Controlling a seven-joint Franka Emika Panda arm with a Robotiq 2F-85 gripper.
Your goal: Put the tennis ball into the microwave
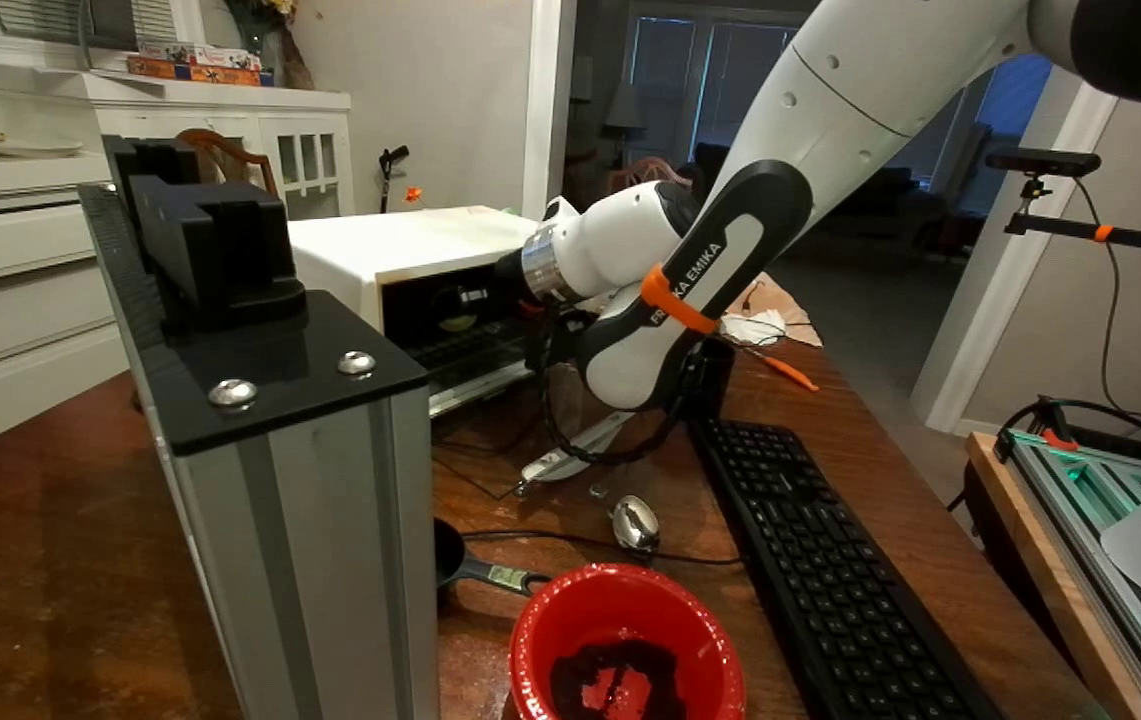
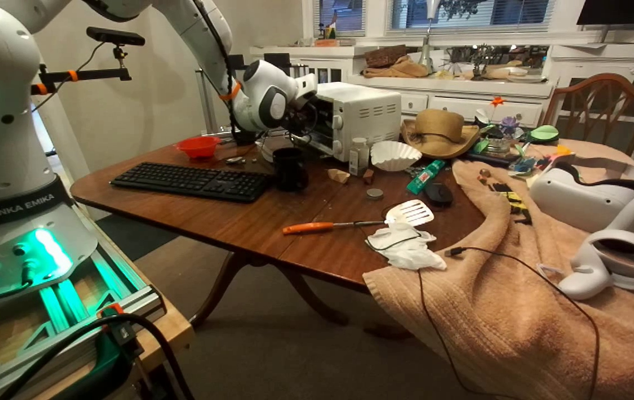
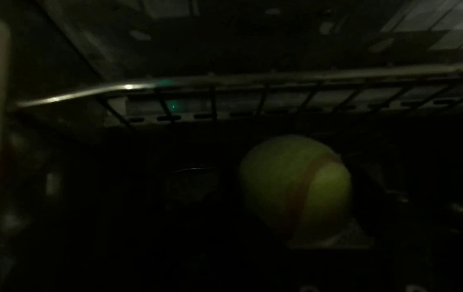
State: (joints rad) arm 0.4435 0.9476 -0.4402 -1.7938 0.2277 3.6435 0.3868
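While the arm (image 1: 820, 110) reaches to the open front of the microwave (image 1: 410, 240), the tennis ball (image 3: 292, 186) is inside

Although the cavity is very dark, the wrist view shows the yellow-green ball, crossed by a reddish curved stripe, near a wire rack (image 3: 235, 78) with a bright rod and thin cross-bars. Blackness borders the ball and swallows most of the jaws, which are closed around it; I cannot tell whether the ball rests on anything. In an exterior view it also appears as a small greenish patch within the cavity, just beside the end of the arm.

In both exterior views the microwave stands on the bench (image 2: 228, 216), its flat white top in sight, and an orange band (image 1: 675, 300) wraps the arm. A red bowl (image 1: 620, 600) and a black keyboard (image 1: 835, 570) are also on the bench, near each other; a tall grey column (image 1: 320, 560) with a black top rises in the foreground of an exterior view.

A black mug (image 2: 290, 172) stands just beside the keyboard's end. A small bottle (image 2: 358, 158) and a white fluted dish (image 2: 395, 155) are near the vented side of the microwave, with a wide-brimmed straw hat (image 2: 436, 130) just beyond them. Closer to the camera, an orange-handled spatula (image 2: 322, 226) lies with its slotted head beside crumpled white material (image 2: 408, 247). A brown towel (image 2: 494, 316) covers one end of the bench and hangs over its edge, a white headset (image 2: 567, 203) lying on it
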